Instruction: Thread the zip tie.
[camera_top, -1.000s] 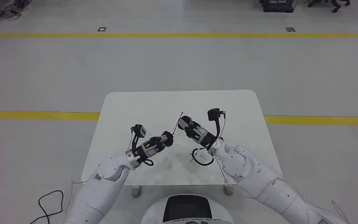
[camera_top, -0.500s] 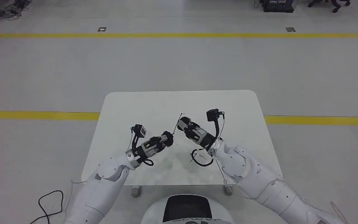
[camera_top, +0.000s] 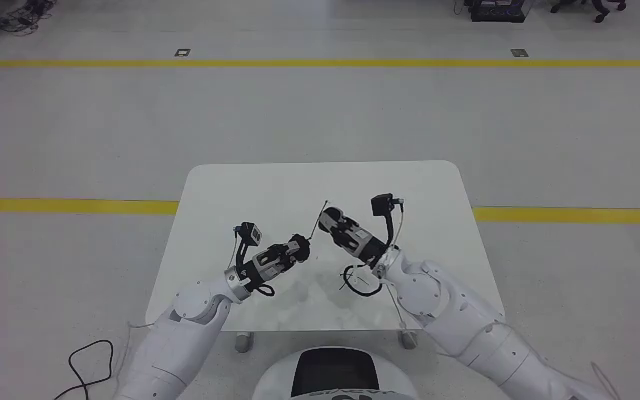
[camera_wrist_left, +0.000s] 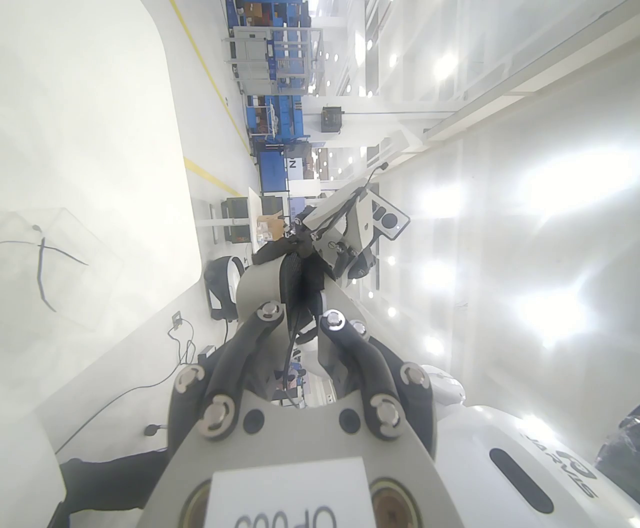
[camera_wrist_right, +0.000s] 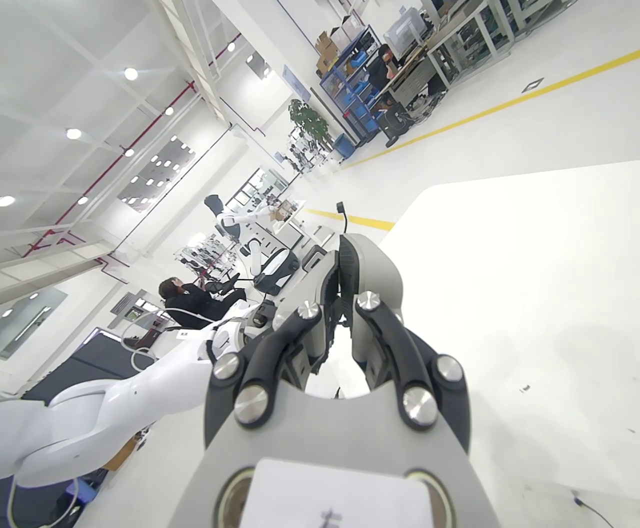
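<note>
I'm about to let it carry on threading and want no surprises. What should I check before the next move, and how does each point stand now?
1. Grip of the right gripper on the zip tie: ok. It is shut, and one end of the tie sticks out past the fingers.
2. Grip of the left gripper: it is shut, ok. What it holds: cannot tell.
3. Both held close together over the table: ok.
4. Free end straight, not kinked: ok.
5. Tip lined up with the head's slot: cannot tell.
</note>
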